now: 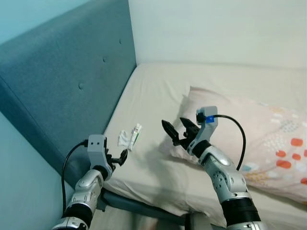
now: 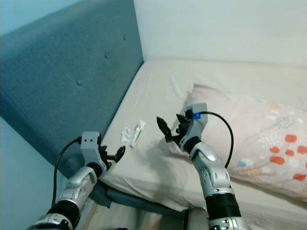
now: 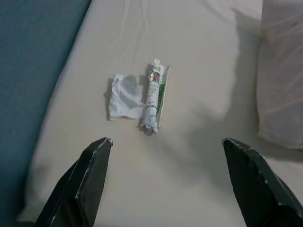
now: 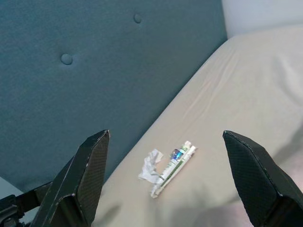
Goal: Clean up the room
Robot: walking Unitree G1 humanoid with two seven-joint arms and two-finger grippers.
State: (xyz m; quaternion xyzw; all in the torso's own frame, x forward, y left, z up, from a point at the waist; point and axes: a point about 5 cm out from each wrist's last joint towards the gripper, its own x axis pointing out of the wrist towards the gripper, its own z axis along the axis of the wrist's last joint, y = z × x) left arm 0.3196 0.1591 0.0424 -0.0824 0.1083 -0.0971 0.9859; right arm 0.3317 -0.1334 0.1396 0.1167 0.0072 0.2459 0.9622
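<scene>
A crumpled white wrapper (image 3: 123, 97) and a squeezed green-and-white tube (image 3: 154, 100) are seen touching side by side on the bed (image 1: 158, 91), near its blue headboard (image 1: 62, 81) and well apart from the pillow (image 1: 259, 139). The tube's long axis is pointed away from the left gripper (image 1: 116, 159), which is held spread just short of it and is judged the nearer. The right gripper (image 1: 180, 130), also spread, is held over the pillow's edge, with the litter lying toward the headboard from it.

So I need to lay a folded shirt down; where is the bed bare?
Bare sheet runs between the headboard and the pillow, toward the wall. Crowded: the near edge, with the wrapper and crumpled paper lying between both open grippers.
</scene>
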